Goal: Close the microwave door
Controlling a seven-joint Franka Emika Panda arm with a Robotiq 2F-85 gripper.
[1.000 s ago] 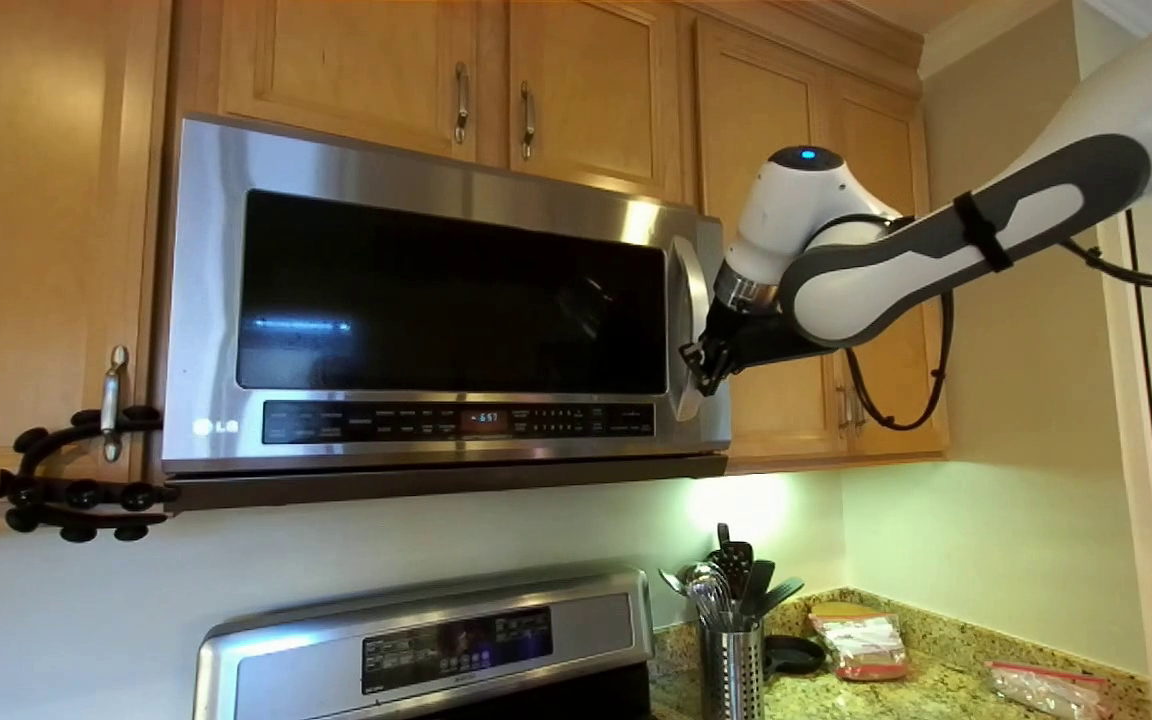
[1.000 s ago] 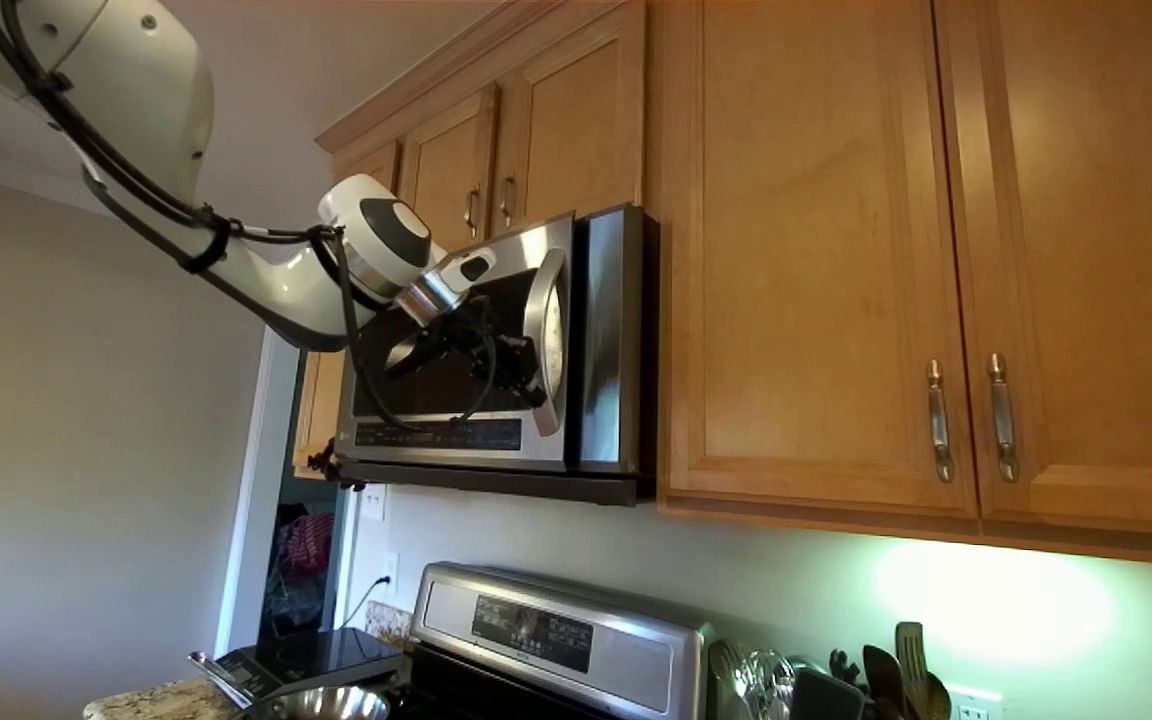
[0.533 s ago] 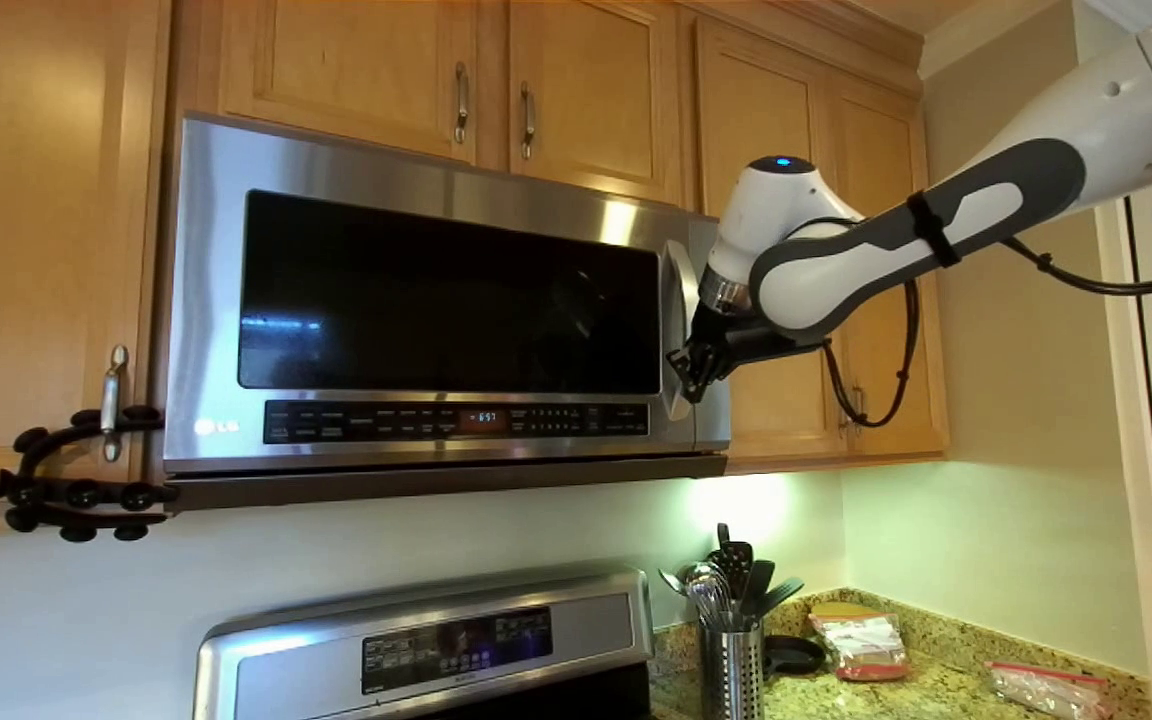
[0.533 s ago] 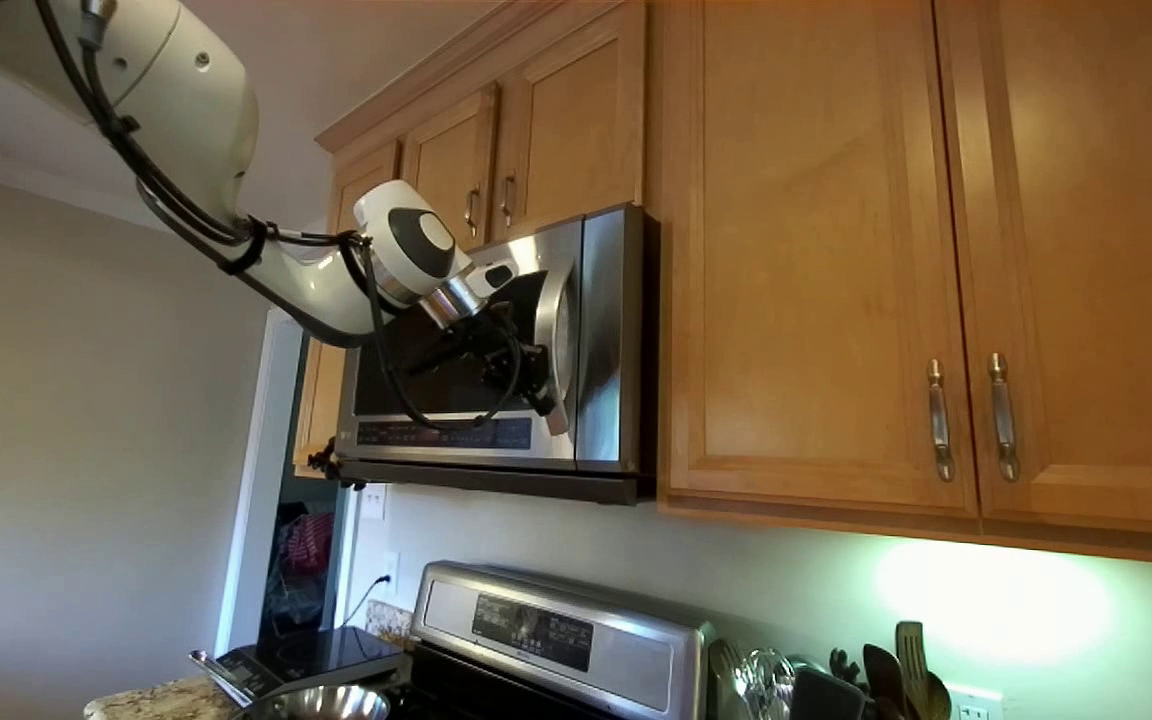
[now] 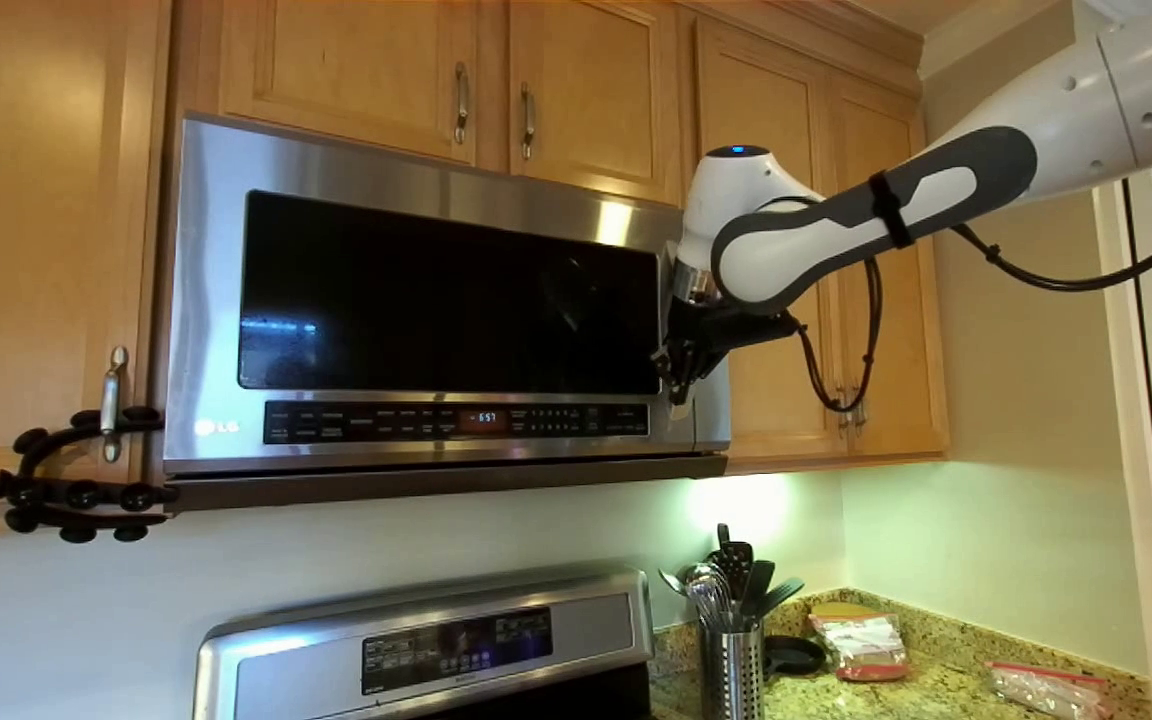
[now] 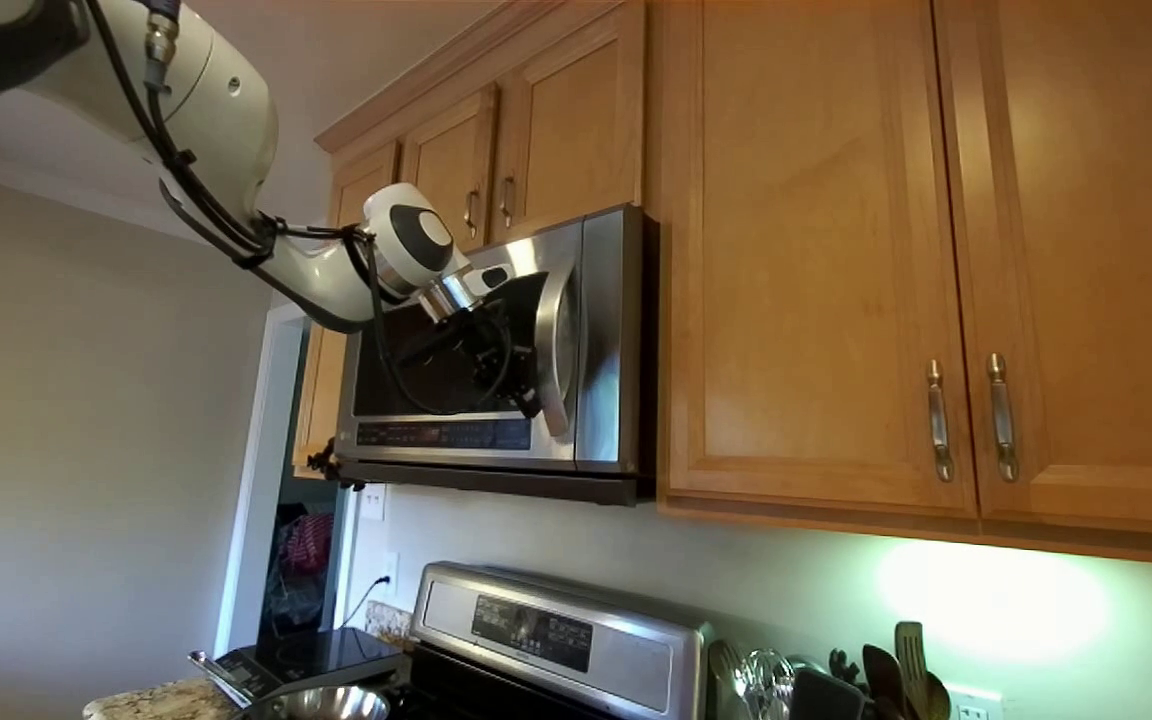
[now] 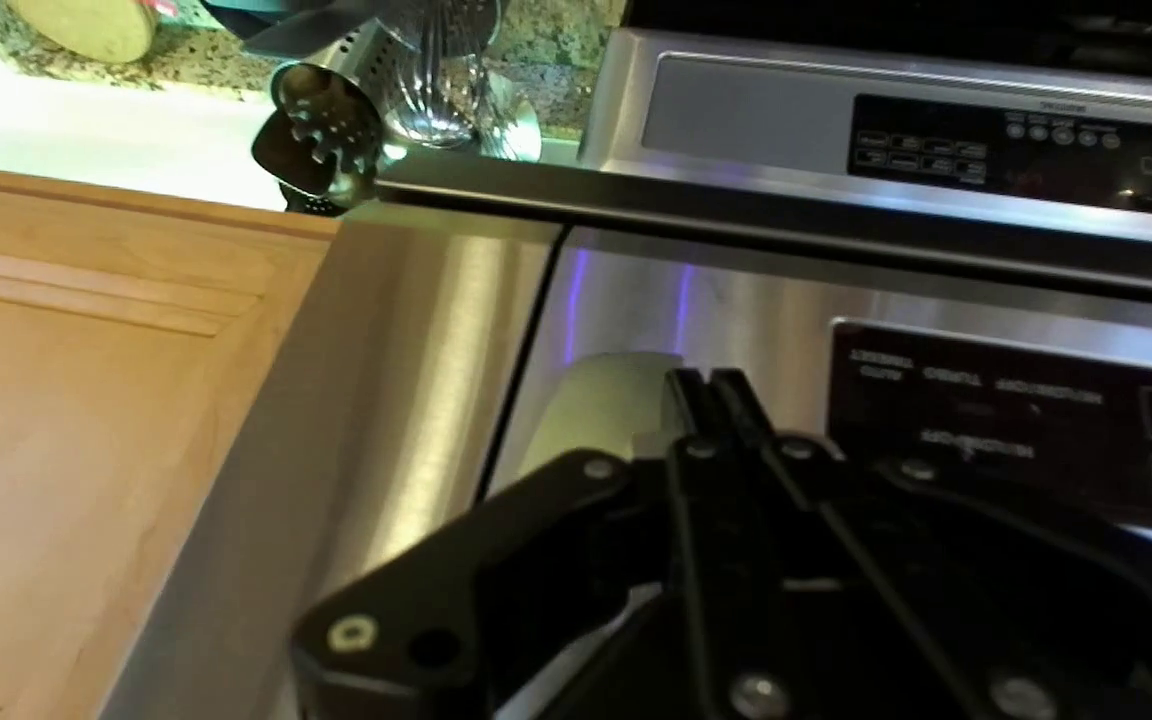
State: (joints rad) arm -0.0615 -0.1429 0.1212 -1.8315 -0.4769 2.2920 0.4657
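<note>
The microwave door [image 5: 436, 300], a steel frame with a dark glass window, sits flush against the microwave body [image 6: 608, 340]. In the wrist view the door [image 7: 766, 320] meets the body's side strip along a thin dark seam. The curved door handle [image 6: 546, 345] also shows in the wrist view [image 7: 596, 400], partly hidden behind my gripper. My gripper [image 7: 704, 375] is shut with its fingertips together and nothing between them. It is beside the lower part of the handle, in front of the door; I cannot tell whether it touches. It also shows in both exterior views [image 5: 674, 385] [image 6: 531, 405].
Wooden cabinets [image 5: 586, 110] surround the microwave above and at the sides. A stove [image 5: 426, 650] stands below. A metal holder with utensils [image 5: 733, 670] stands right of it. A black flexible tripod [image 5: 86, 493] hangs at the left cabinet handle. A pan [image 6: 331, 703] is at the stove.
The door has swung in, and the gap between door and body has gone. The arm has moved toward the microwave, then the gripper shifted slightly off the handle toward the window.
</note>
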